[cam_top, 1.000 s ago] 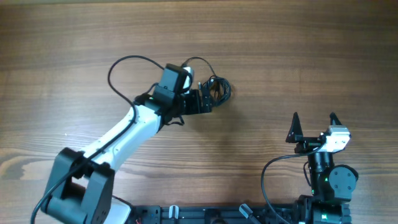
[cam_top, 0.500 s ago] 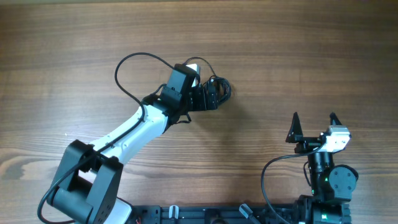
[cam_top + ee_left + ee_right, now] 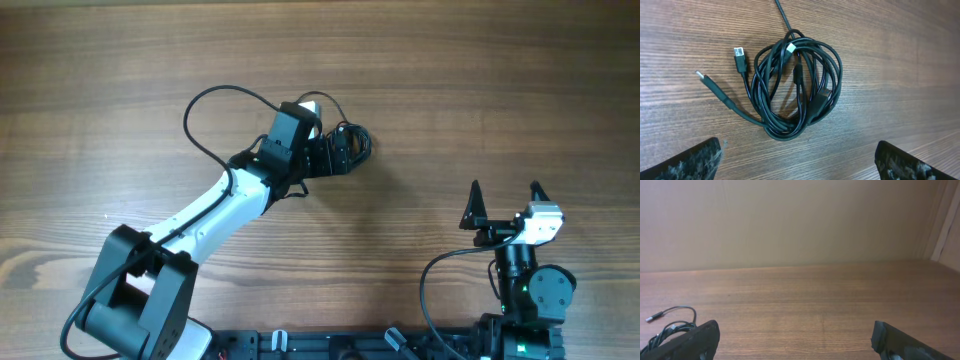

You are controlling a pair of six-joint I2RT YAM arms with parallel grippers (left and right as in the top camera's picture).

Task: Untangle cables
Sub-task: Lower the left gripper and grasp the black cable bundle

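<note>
Two plug ends (image 3: 739, 53) stick out left of the cables (image 3: 795, 90), a coiled black bundle; the left wrist view shows them. Overhead, the left gripper (image 3: 338, 155) hangs spread just beside the cables. The right gripper (image 3: 505, 203), also spread, sits well apart from them.

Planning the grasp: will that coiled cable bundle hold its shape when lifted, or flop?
Probably flop: the cables are thin cords in loose loops, likely sagging. Seemingly light. The free plug ends would probably dangle.
</note>
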